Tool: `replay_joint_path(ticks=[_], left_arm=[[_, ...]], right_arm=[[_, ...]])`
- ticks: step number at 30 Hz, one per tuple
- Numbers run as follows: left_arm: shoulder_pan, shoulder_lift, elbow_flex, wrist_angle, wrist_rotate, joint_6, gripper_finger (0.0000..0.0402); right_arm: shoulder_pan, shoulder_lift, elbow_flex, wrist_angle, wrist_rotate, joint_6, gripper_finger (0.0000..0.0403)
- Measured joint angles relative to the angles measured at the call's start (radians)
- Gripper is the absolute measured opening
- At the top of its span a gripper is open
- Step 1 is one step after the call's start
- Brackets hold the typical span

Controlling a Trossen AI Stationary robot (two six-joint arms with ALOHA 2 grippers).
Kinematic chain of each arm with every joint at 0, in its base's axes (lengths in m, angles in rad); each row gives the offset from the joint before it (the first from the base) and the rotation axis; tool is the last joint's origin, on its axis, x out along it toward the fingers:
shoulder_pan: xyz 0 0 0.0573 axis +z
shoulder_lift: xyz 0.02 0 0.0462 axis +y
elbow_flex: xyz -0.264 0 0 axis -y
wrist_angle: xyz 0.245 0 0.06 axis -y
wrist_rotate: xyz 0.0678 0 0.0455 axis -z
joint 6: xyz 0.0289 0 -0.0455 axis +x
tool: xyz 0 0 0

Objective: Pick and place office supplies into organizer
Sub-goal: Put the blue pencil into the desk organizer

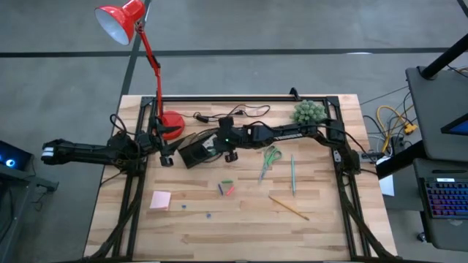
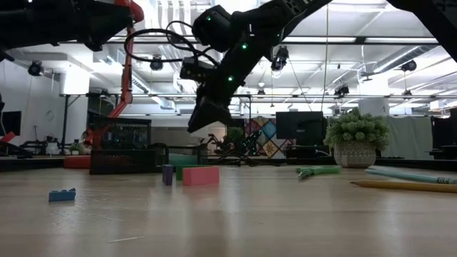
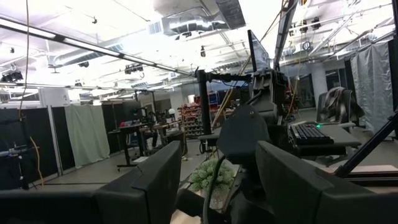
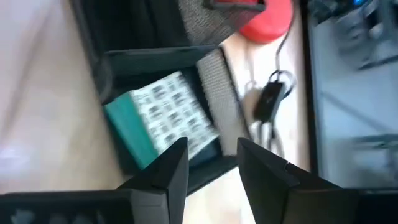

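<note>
Right fingers (image 4: 211,163) spread above organizer (image 4: 155,118), white green-dotted block (image 4: 163,121) inside, markings unreadable

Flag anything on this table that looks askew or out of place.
The organizer sits skewed to the table edges, and the green-dotted block lies crooked inside it, under the right pincer. Small pieces lie scattered loose. Nothing looks spilled or damaged.

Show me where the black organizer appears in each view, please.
High view: organizer left of centre, near the red lamp base.
Low view: far left, beside the lamp base.
Left wrist view: not in it.
Right wrist view: middle, lamp base beyond.
Shared landmark: the lamp base.
</note>
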Motion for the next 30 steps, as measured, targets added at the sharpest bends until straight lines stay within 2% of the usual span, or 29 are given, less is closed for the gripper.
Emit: replay_joint_path(ticks=[3,15,30], left_arm=[[0.000,0.001,0.000,0.000,0.000,0.000,0.0196],[0.000,0.001,0.000,0.000,-0.004,0.000,0.0196],[0.000,0.003,-0.001,0.000,-0.019,0.000,0.0196]], right_arm=[[0.004,-0.013,0.001,-0.069,-0.047,0.062,0.0123],[0.014,-0.078,-0.003,-0.247,-0.067,0.246,0.0116],[0.036,-0.082,-0.014,-0.400,-0.076,0.429,0.0088]])
